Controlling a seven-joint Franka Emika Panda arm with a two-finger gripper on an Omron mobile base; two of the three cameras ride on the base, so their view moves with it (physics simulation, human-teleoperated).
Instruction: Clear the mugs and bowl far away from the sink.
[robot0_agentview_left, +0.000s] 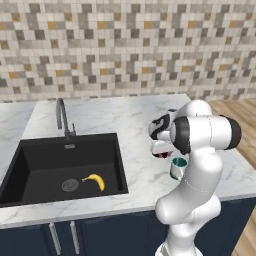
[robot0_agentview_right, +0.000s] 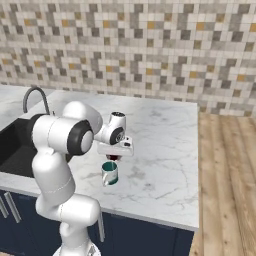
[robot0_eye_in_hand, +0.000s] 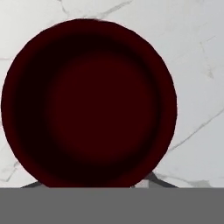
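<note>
Claw (robot0_agentview_right: 114, 157) low over maroon mug (robot0_eye_in_hand: 89, 103) | mugs: two | white-and-teal mug (robot0_agentview_right: 110, 173) beside

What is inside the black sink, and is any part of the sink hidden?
Inside the sink lie a banana and, beside it, the round drain. In the right base view the robot's arm covers most of the basin, so its contents cannot be seen there.

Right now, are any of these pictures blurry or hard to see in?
Hand view: the maroon mug looms close, soft-edged, its inside nearly black. Left base view: the sink is dark, yet the banana shows clearly. Right base view: evenly lit, the white-and-teal mug casting a faint shadow.
</note>
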